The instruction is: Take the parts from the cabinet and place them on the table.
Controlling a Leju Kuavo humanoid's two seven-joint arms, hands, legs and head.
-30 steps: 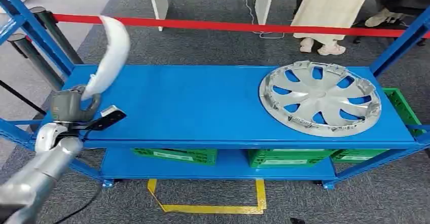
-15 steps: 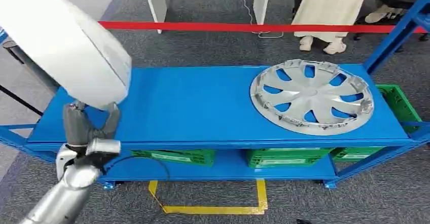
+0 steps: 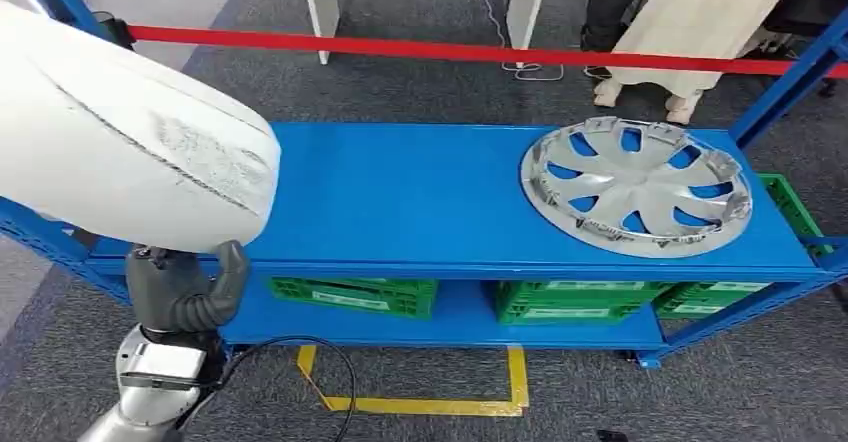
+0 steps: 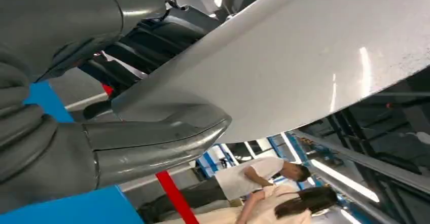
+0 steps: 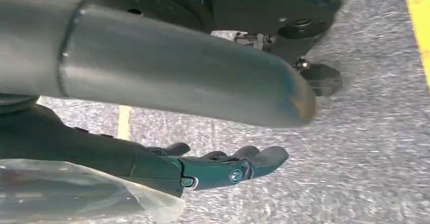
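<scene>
1. Left hand [image 3: 185, 292] grips the white panel [image 3: 120, 142] by its lower edge, above the blue table's [image 3: 400, 202] left end
2. Right hand [image 5: 223, 168] hangs empty, fingers apart

Your white curved panel [image 3: 130, 142] is raised above the blue table's [image 3: 400, 202] left end; the silver hubcap [image 3: 635, 184] lies flat at its right end.

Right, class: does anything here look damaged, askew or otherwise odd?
Yes. The white panel the left hand holds has a scuffed, scratched patch with a dark line across it. The hubcap lies flat on the blue shelf, nothing odd there.
</scene>
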